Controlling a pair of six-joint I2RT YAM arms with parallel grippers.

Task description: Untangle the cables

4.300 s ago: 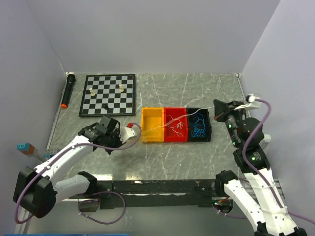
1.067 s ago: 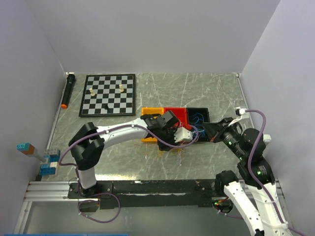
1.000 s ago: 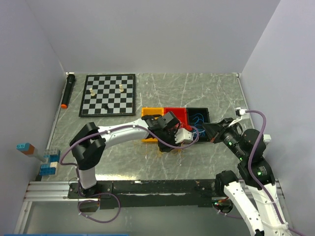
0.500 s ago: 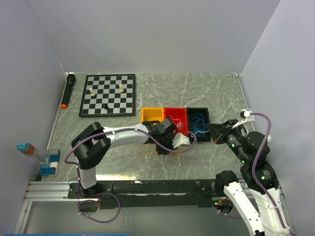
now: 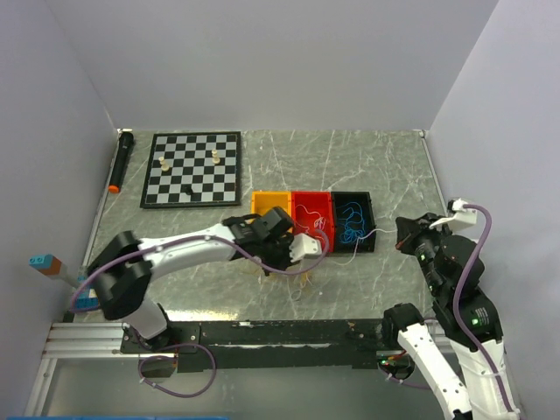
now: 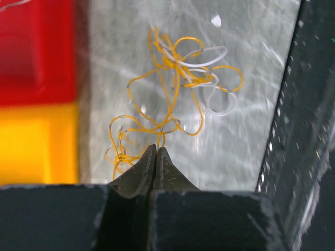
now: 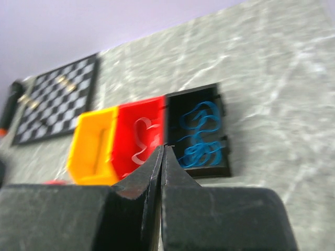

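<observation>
The tangle of yellow and white cables (image 6: pixel 180 73) lies on the marble table in front of the bins; in the top view it shows as a small yellow bunch (image 5: pixel 289 273). My left gripper (image 6: pixel 157 147) is shut on a yellow strand at the near edge of the tangle, and shows in the top view (image 5: pixel 282 262) too. My right gripper (image 7: pixel 164 146) is shut, raised to the right of the bins (image 5: pixel 402 234). A thin white strand (image 5: pixel 363 245) runs from the bins' front toward it. Blue strands (image 7: pixel 201 136) lie in the black bin (image 5: pixel 368 217). White strands (image 7: pixel 140 137) lie in the red bin (image 5: pixel 297 198).
A yellow bin (image 5: pixel 262 203) adjoins the red one on the left. A chessboard (image 5: pixel 192 168) with a few pieces and a black marker (image 5: pixel 120 161) lie at the back left. Blue blocks (image 5: pixel 83 293) sit at the left edge. The table's black front rail (image 6: pixel 309 130) is close to the tangle.
My left gripper has moved right to the yellow strand in front of the bins. My right gripper has pulled away to the right of the bins.
</observation>
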